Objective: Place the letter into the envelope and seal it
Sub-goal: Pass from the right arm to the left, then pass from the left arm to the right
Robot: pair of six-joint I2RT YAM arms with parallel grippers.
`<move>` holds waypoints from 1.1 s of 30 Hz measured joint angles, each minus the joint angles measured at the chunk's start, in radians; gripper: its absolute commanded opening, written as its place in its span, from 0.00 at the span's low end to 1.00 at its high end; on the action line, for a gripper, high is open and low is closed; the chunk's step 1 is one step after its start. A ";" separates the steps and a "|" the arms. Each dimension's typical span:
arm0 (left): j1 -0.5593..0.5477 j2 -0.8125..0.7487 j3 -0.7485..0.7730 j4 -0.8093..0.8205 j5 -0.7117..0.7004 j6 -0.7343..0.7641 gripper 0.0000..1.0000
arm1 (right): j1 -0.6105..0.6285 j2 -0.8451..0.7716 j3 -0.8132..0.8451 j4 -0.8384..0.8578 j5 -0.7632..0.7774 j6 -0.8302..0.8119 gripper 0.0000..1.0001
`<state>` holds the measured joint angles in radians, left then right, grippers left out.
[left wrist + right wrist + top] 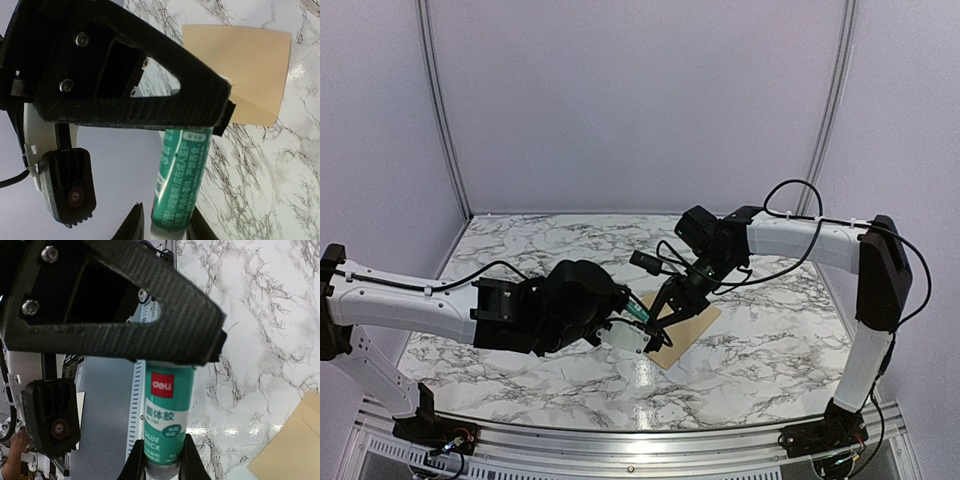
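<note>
Envelope: the envelope [688,332], tan kraft, lies flat on the marble table [500,365] about mid-table, set askew, with its 10 o'clock side under the meeting grippers
Letter: no cream sheet shows in any view (likely inside the envelope already, but that is a guess)
Flap: the left wrist view shows a slanting fold across one edge of the envelope; whether it is stuck down cannot be told
Glue stick: the glue stick [638,312], green-labelled, is held in the air over the envelope's 10 o'clock side, spanning from one gripper to the other
Left gripper: the left gripper [618,322] reaches in from 9 o'clock, jaws closed to the stick's width on one end of it
Right gripper: the right gripper [663,305] reaches in from 2 o'clock, jaws clamped on the other end
Step in hand: judged to be uncapping the glue for sealing; which end bears the cap is unclear
Handling note: hold one arm steady and draw the other straight along the stick's axis, gripping firmly enough to prevent slip, and stay above the paper so the envelope is not dragged
</note>
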<state>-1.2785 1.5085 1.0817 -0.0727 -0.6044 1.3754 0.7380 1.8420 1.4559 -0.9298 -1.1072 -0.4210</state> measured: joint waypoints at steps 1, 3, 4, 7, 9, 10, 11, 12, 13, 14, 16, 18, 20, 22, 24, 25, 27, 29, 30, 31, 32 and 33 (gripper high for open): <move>-0.001 0.000 0.000 0.001 -0.002 0.003 0.24 | 0.000 0.000 0.000 0.000 -0.003 0.000 0.10; -0.002 0.001 0.000 0.000 -0.003 0.003 0.23 | 0.000 0.000 0.000 -0.002 -0.008 0.000 0.11; -0.003 0.002 0.000 0.000 -0.004 -0.001 0.22 | 0.000 0.000 0.000 -0.004 -0.010 0.000 0.11; -0.004 0.002 -0.003 -0.001 -0.002 -0.010 0.19 | 0.000 0.000 0.002 -0.009 -0.009 0.001 0.19; -0.004 0.002 -0.007 -0.002 0.002 -0.023 0.18 | -0.001 0.000 0.004 -0.016 -0.009 0.000 0.34; -0.004 0.003 -0.009 -0.003 0.001 -0.032 0.18 | -0.001 0.000 0.009 -0.024 -0.008 -0.001 0.39; -0.004 0.004 -0.010 0.000 0.005 -0.049 0.18 | 0.000 0.000 0.016 -0.029 -0.006 -0.006 0.44; -0.005 0.006 -0.010 0.003 0.007 -0.070 0.18 | -0.001 0.000 0.024 -0.034 -0.002 -0.016 0.47; -0.005 0.007 -0.010 0.004 0.012 -0.100 0.18 | -0.004 0.000 0.037 -0.045 0.003 -0.029 0.49; -0.005 0.008 -0.010 0.005 0.021 -0.140 0.18 | -0.007 -0.002 0.049 -0.053 0.011 -0.042 0.50; -0.003 0.012 -0.010 0.004 0.048 -0.234 0.18 | -0.019 -0.013 0.080 -0.080 0.036 -0.078 0.52; 0.002 0.013 -0.011 0.005 0.091 -0.343 0.18 | -0.051 -0.048 0.104 -0.096 0.065 -0.106 0.53; 0.014 0.013 -0.019 0.016 0.161 -0.476 0.18 | -0.097 -0.103 0.115 -0.102 0.098 -0.130 0.54; 0.032 0.013 -0.040 0.050 0.252 -0.616 0.18 | -0.146 -0.174 0.115 -0.099 0.135 -0.149 0.55; 0.055 0.013 -0.074 0.099 0.332 -0.744 0.17 | -0.185 -0.243 0.102 -0.080 0.169 -0.165 0.56; 0.068 0.013 -0.094 0.123 0.372 -0.807 0.17 | -0.201 -0.283 0.084 -0.066 0.185 -0.179 0.56; 0.089 0.017 -0.125 0.164 0.444 -0.921 0.16 | -0.212 -0.348 0.040 -0.045 0.214 -0.208 0.55; 0.111 0.037 -0.138 0.207 0.514 -1.039 0.14 | -0.212 -0.403 -0.016 -0.023 0.245 -0.247 0.55; 0.120 0.053 -0.140 0.232 0.546 -1.093 0.14 | -0.212 -0.418 -0.040 -0.016 0.256 -0.264 0.56; 0.126 0.066 -0.141 0.252 0.568 -1.134 0.13 | -0.212 -0.435 -0.072 -0.001 0.269 -0.287 0.57; 0.133 0.082 -0.142 0.277 0.597 -1.185 0.11 | -0.212 -0.448 -0.103 0.011 0.282 -0.304 0.57; 0.137 0.097 -0.143 0.299 0.620 -1.228 0.11 | -0.212 -0.457 -0.133 0.018 0.292 -0.320 0.57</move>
<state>-1.1412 1.6058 0.9390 0.2268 0.0158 0.1474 0.5262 1.3846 1.3231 -0.9119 -0.8154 -0.7410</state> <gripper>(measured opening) 0.170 0.564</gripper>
